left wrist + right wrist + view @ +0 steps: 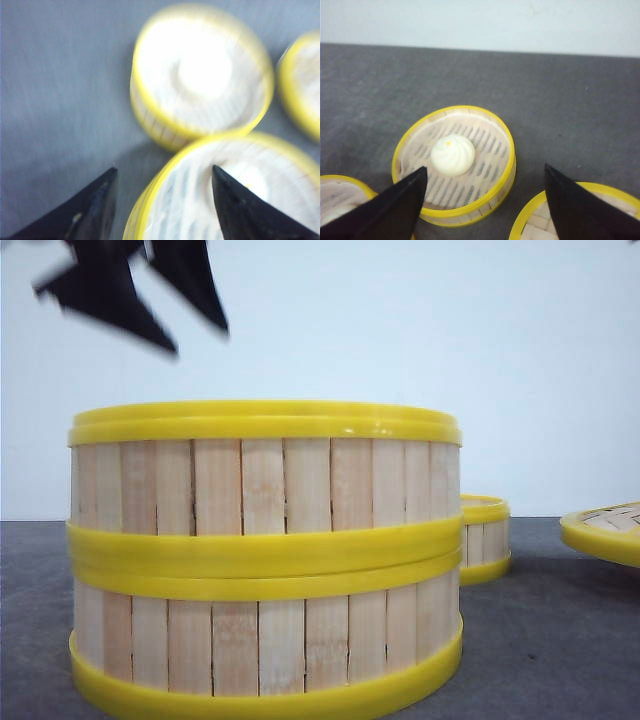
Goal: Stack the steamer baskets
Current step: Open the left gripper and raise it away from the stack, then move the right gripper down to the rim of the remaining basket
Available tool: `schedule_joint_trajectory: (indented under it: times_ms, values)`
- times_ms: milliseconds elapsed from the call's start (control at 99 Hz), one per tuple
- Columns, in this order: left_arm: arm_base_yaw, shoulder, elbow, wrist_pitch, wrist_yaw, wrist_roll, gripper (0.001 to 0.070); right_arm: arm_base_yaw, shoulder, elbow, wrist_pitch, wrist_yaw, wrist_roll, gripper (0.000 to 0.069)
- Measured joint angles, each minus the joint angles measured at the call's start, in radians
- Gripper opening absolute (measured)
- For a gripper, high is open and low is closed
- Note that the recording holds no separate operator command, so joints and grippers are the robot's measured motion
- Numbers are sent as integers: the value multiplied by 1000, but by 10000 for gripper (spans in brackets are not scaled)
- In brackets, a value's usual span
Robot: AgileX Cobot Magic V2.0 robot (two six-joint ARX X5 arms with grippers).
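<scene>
On the dark grey bench [560, 640], close to the front camera, two steamer baskets stand stacked: the upper basket [265, 475] sits squarely on the lower basket [265, 635], their yellow bands meeting in the middle. Behind the stack to the right, a third basket [484, 539] stands apart on the bench, and the right wrist view shows it [455, 162] holding a white bun [452, 155] on its slatted floor. At the far right edge of the front view a flat yellow-rimmed lid [605, 530] shows only in part. The left pincer [140, 285] hangs blurred above the stack's left side, its dark fingers [87, 210] spread apart and holding nothing; its own view is smeared. The right pincer [485, 200] is likewise apart and empty, above the bench between the third basket and the lid [555, 220].
</scene>
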Motion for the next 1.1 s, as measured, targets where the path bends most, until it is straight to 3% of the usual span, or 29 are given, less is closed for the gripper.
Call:
schedule_joint_trajectory:
  times_ms: [283,515,737,979,1101]
  values:
    - [-16,-258,0,-39,0,-24,354,13,288,7,112,0,26,460]
    - [-22,-414,-6,-154,-13,-32,354,32,541,129,114,4,27,460]
    - [-23,-557,-162,-161,-21,-43,354,38,703,243,77,53,27,460]
    - [-23,-695,-316,-173,-40,-96,354,44,806,276,62,89,31,459]
    - [-23,-709,-324,-187,-40,-109,354,59,846,276,72,109,34,414]
